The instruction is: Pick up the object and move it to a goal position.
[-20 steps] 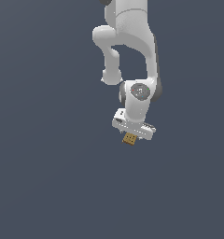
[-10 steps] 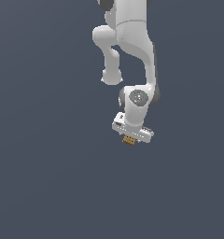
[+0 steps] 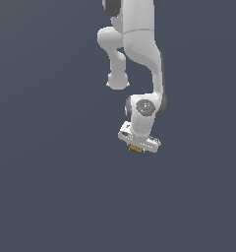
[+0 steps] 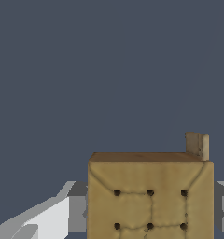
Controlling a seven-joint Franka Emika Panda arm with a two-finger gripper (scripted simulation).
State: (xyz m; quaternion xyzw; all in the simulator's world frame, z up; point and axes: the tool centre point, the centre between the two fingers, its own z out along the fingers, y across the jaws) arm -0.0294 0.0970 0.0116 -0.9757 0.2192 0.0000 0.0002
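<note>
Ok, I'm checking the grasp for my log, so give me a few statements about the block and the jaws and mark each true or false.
1. The block sits between the jaws of the gripper. True.
2. The block is blue and smooth on top. False: it is tan-brown with a grid of dark dots, clear in the wrist view.
3. The block is much narrower than the white gripper body. True.
4. A second block lies on the floor below the arm. False: only the plain dark background shows there.
5. The jaws stand wide open with nothing in them. False: they are shut on the block.
</note>
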